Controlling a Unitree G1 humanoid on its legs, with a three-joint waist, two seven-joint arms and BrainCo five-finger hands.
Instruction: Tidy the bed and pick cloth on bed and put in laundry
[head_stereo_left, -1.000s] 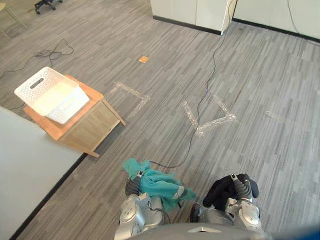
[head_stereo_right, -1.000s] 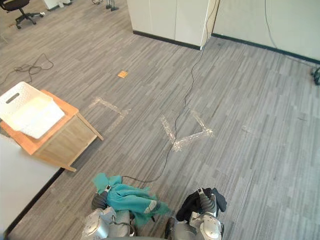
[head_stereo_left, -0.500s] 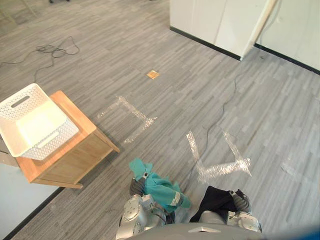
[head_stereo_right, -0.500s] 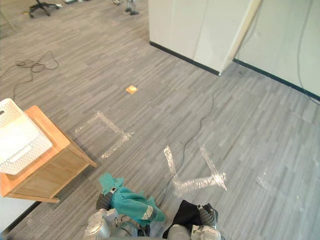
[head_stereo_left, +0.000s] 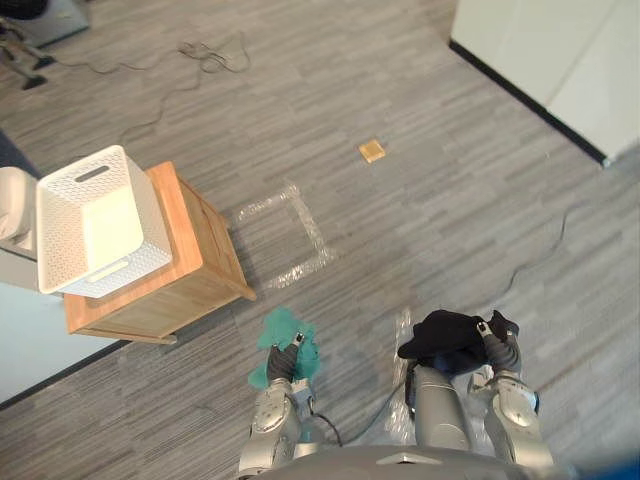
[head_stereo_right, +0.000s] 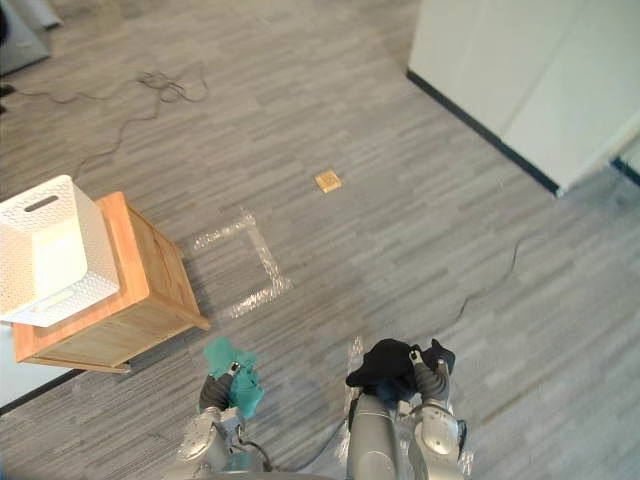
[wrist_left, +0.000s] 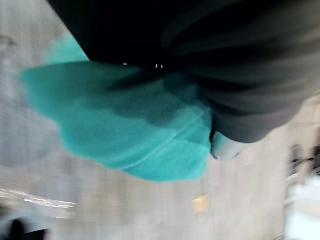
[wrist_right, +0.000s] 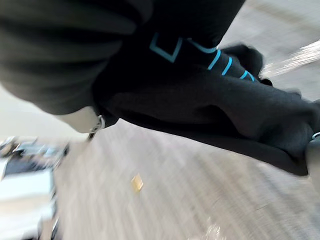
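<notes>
2 silver-grey arms (head_stereo_left: 268, 432), each robot hand (head_stereo_left: 495, 350) dark-covered.

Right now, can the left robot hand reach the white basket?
Probably not yet. The left robot hand, clutching the teal cloth, is apart from the white basket on the wooden cabinet, with open floor between.

Teal cloth (head_stereo_left: 283, 333) in my left hand (head_stereo_left: 279, 365): soft fabric, matt, crumpled. Black cloth (head_stereo_left: 445, 338) in my right hand (head_stereo_left: 493, 347), fingers curled into it: thicker matt fabric, thin teal lines printed on it, seen in right wrist view. Covers on my hands: dark, ribbed, matt. Basket (head_stereo_left: 95, 215): white plastic, smooth, perforated walls. Bench (head_stereo_left: 195, 255) under it: light wood, smooth, dull sheen. Floor (head_stereo_left: 420, 170): grey striped, matt. Tape (head_stereo_left: 312, 228) on floor: clear, glossy
</notes>
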